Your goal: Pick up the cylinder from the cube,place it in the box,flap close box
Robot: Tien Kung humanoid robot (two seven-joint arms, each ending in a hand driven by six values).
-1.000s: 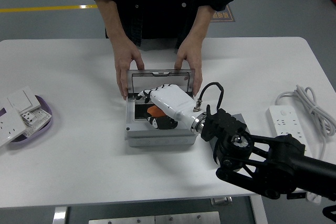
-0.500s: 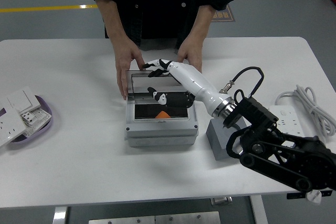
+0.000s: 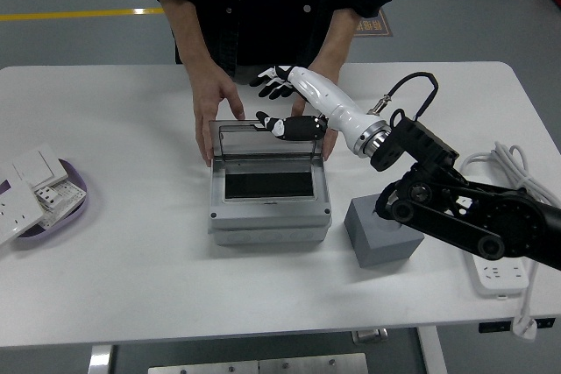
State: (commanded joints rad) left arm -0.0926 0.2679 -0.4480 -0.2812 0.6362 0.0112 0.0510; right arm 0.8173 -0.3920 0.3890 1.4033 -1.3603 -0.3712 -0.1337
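White table (image 3: 131,286) holds grey box (image 3: 269,216), clear flap (image 3: 267,138) raised.

The box (image 3: 269,190) sits in the middle of the table (image 3: 131,286), and the cube (image 3: 383,231) stands just to its right. Behind the box, a person's hands (image 3: 213,107) rest at its back edge, with the robot's right hand (image 3: 285,98) over the lid (image 3: 266,137) between them. A tray (image 3: 77,194) of switches (image 3: 31,186) lies far left, and a power strip (image 3: 478,216) lies far right.
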